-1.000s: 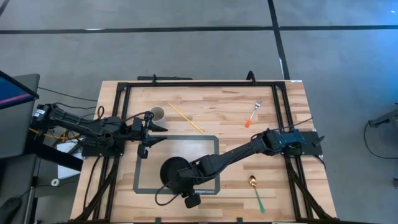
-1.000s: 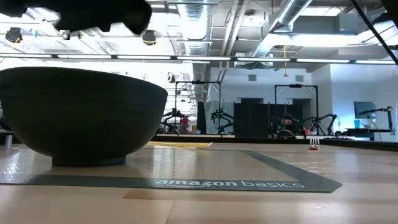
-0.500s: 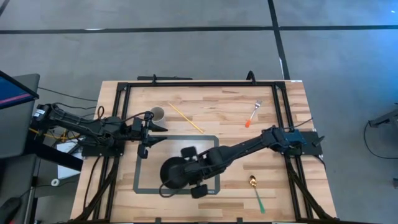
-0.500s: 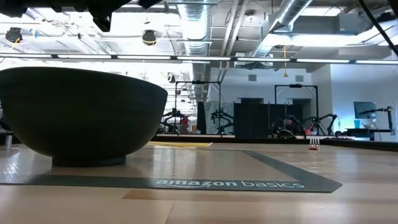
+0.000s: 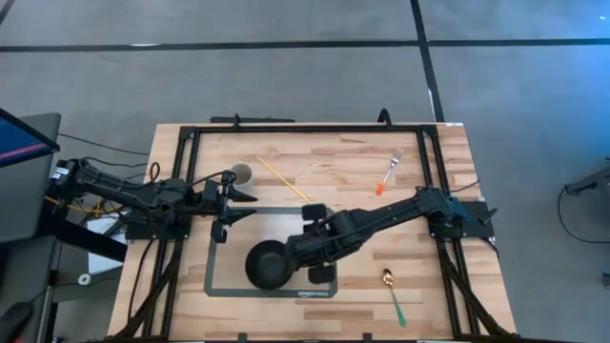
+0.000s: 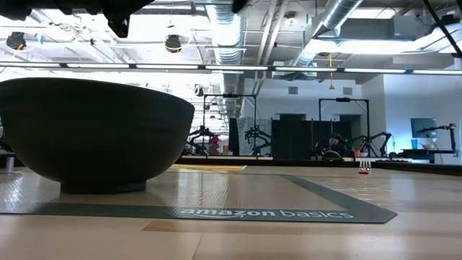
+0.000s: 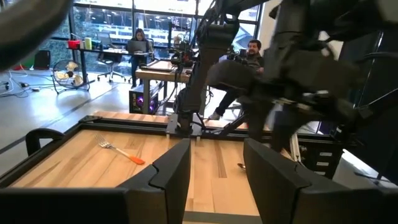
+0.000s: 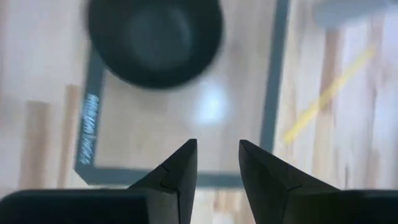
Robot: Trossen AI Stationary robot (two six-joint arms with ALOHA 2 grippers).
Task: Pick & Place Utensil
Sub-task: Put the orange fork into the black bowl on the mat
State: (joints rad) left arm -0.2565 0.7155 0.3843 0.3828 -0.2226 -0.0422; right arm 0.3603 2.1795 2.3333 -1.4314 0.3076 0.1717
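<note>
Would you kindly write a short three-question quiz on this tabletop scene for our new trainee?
1. True or false: the orange-handled fork lies inside the black bowl.
2. Which gripper is above the mat beside the bowl? A. left gripper B. right gripper
3. Fill in: the green-handled spoon lies on the ____.

Key: 1 false; 2 B; 3 table.
</note>
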